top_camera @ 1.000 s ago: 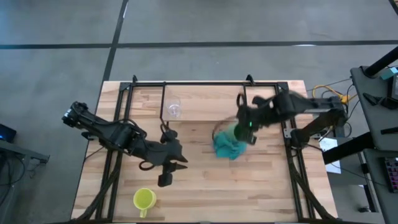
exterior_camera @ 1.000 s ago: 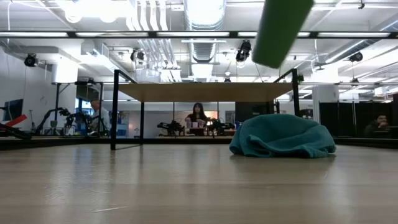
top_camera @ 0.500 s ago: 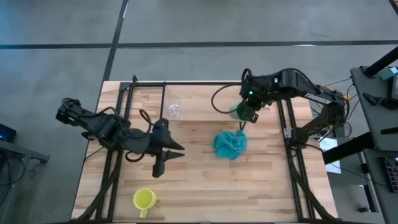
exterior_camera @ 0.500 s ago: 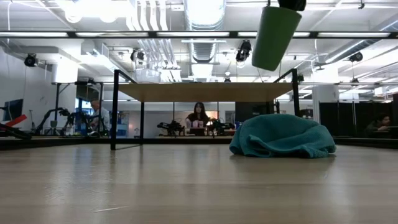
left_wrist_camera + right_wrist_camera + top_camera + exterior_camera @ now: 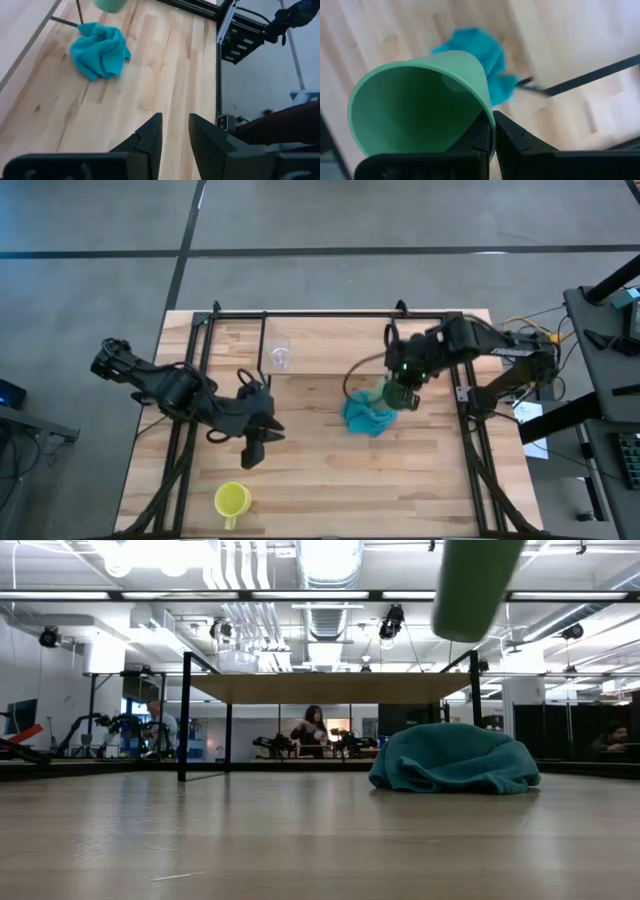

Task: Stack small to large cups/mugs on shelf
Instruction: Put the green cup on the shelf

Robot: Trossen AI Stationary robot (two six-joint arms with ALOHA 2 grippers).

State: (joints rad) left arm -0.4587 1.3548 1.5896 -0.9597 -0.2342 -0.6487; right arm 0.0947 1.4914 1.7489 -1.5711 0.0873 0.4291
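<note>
Moved since half a second ago: green cup [image 5: 391, 392], rim pinched by right gripper [image 5: 400, 385], back from shelf [image 5: 330, 332] to above teal cloth [image 5: 368, 416]; glass cup [image 5: 279, 354] shelved, 11 o'clock; yellow mug [image 5: 232, 500] unstacked, 7 o'clock; left gripper [image 5: 174, 134] spread, empty.

The whole table [image 5: 420, 480] and both arms are seen from straight above in the high view. A level look across the tabletop into the room is given by the low view, set near the surface. From each wrist, the scene ahead of that arm's own fingers is shown at close range. The teal cloth [image 5: 366, 417] [image 5: 455, 758] [image 5: 100, 50] [image 5: 485, 45] is shared by all four views, and the green cup [image 5: 392, 393] [image 5: 476, 585] [image 5: 111, 5] [image 5: 420, 100] likewise.
</note>
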